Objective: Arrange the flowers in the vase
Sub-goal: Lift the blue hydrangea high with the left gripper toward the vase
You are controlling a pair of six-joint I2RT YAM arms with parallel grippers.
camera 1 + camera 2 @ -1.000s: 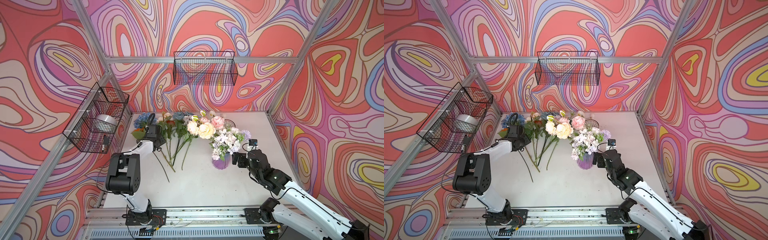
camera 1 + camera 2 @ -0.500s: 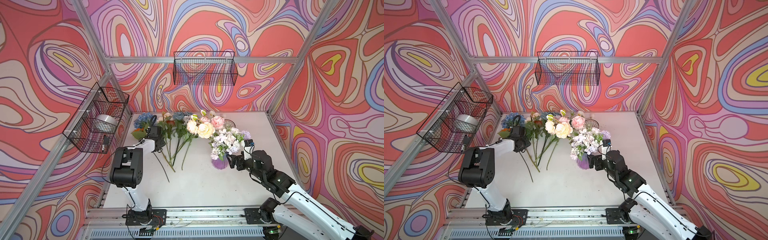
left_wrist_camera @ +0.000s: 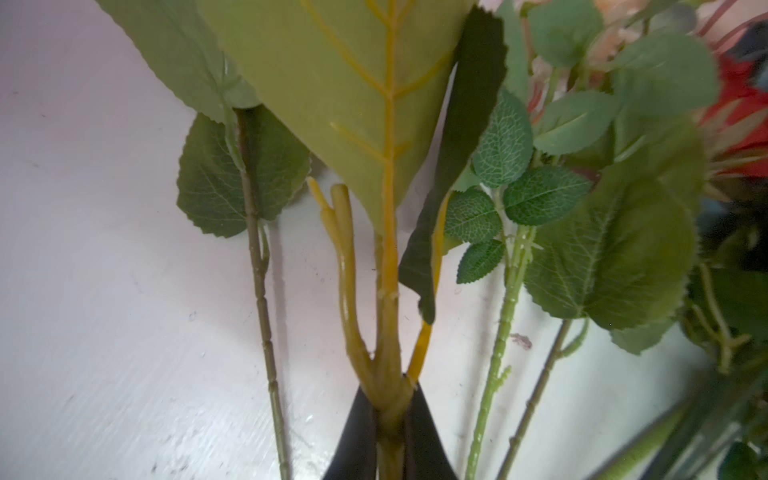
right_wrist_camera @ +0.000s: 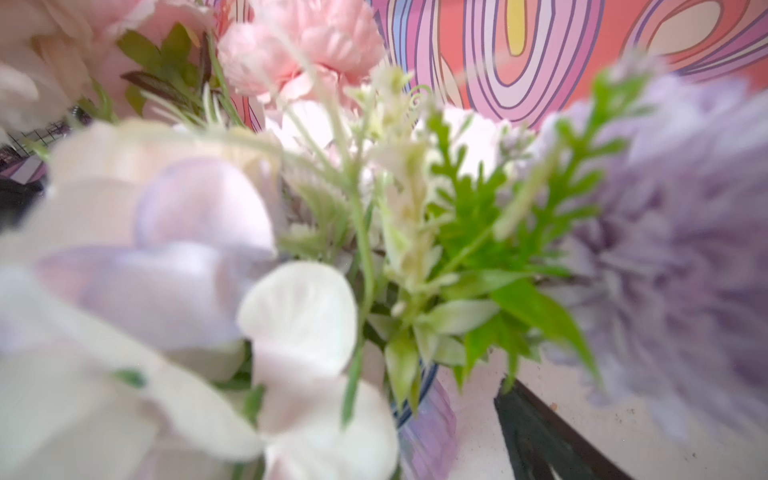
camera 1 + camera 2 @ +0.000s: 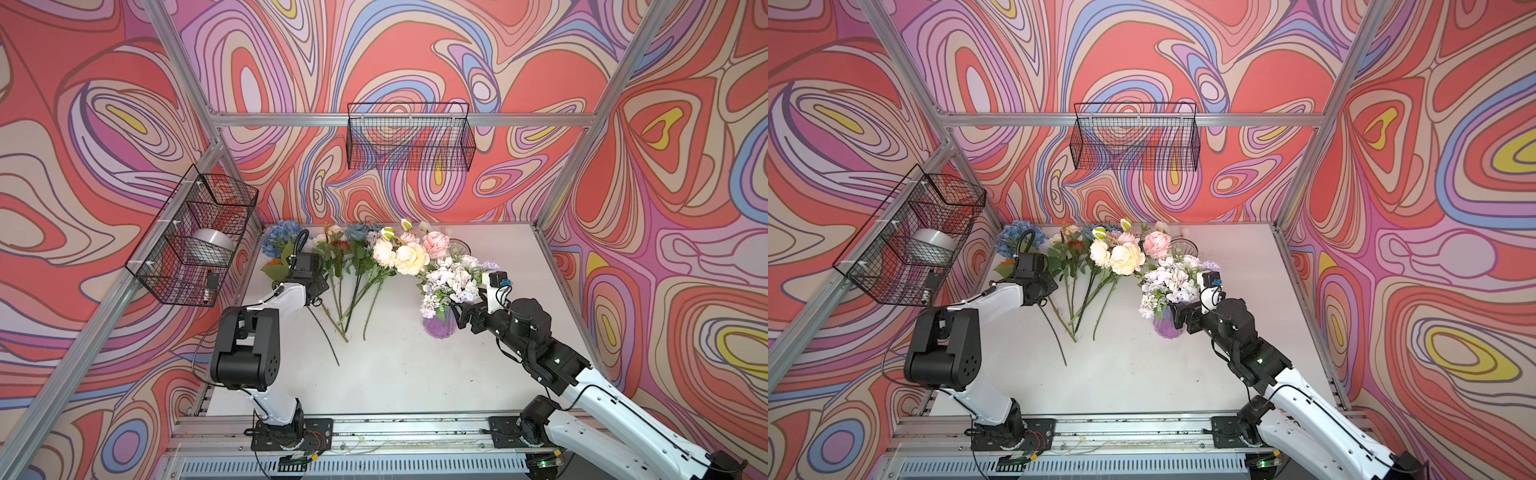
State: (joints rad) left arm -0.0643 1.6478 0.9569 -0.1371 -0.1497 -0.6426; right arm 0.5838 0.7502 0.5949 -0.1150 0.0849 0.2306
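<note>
Left gripper (image 3: 390, 419) is clamped tight on a yellowish-green stem (image 3: 388, 365) with a big leaf (image 3: 353, 83), down by the table (image 5: 395, 374), next to the loose flowers (image 5: 357, 266) lying at the back. Right gripper (image 5: 462, 316) is spread wide, right beside the purple vase (image 5: 436, 330), which holds a lilac-and-white bunch (image 5: 451, 280).

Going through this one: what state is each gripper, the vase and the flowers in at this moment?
left gripper: shut on the yellow-green stem.
right gripper: open, close beside the purple vase; contact cannot be told.
purple vase: upright on the table, holding lilac and white blooms.
loose flowers: lying flat on the table, outside the vase.
</note>
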